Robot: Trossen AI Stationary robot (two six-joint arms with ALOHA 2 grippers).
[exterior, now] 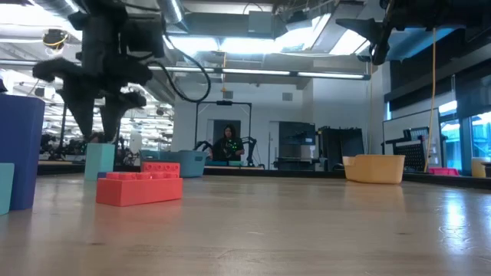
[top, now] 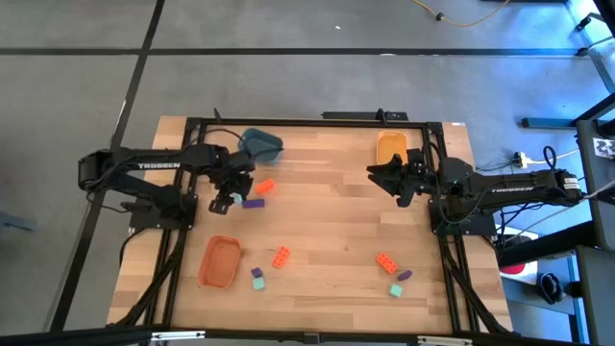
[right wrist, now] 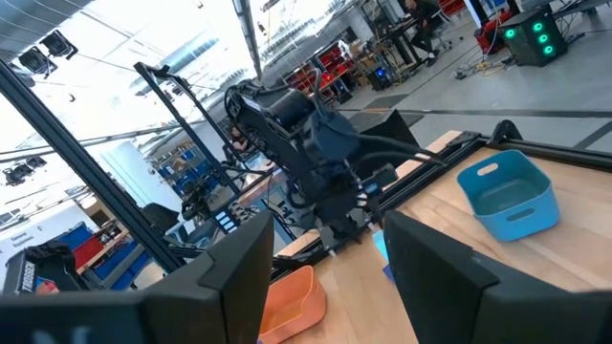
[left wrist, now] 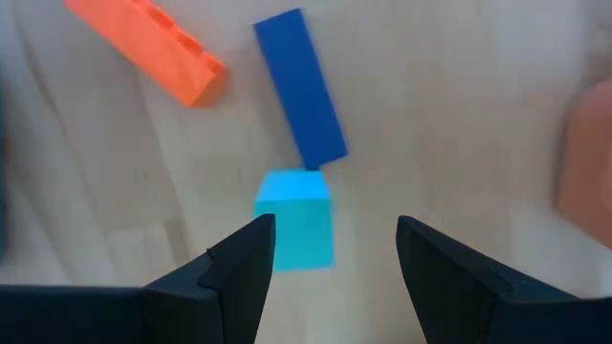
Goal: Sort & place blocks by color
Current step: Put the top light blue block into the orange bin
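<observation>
My left gripper (left wrist: 335,229) is open and points down over a teal block (left wrist: 296,222) that lies flat on the table. The block sits between the fingers, nearer one of them, and neither finger touches it. A purple block (left wrist: 299,86) lies end-on against the teal one, with an orange-red block (left wrist: 143,43) beyond it. In the high view this gripper (top: 223,201) is at the table's left, next to the purple block (top: 253,203) and the orange-red block (top: 264,186). My right gripper (top: 378,174) hangs open and raised at the far right, empty.
A blue bowl (top: 261,144) stands far left, a yellow bowl (top: 391,147) far right, and an orange bowl (top: 220,261) near left. More blocks lie near the near edge: orange-red (top: 281,256), purple (top: 256,273), teal (top: 258,284), orange-red (top: 386,261), purple (top: 405,275), teal (top: 395,289). The table's middle is bare wood.
</observation>
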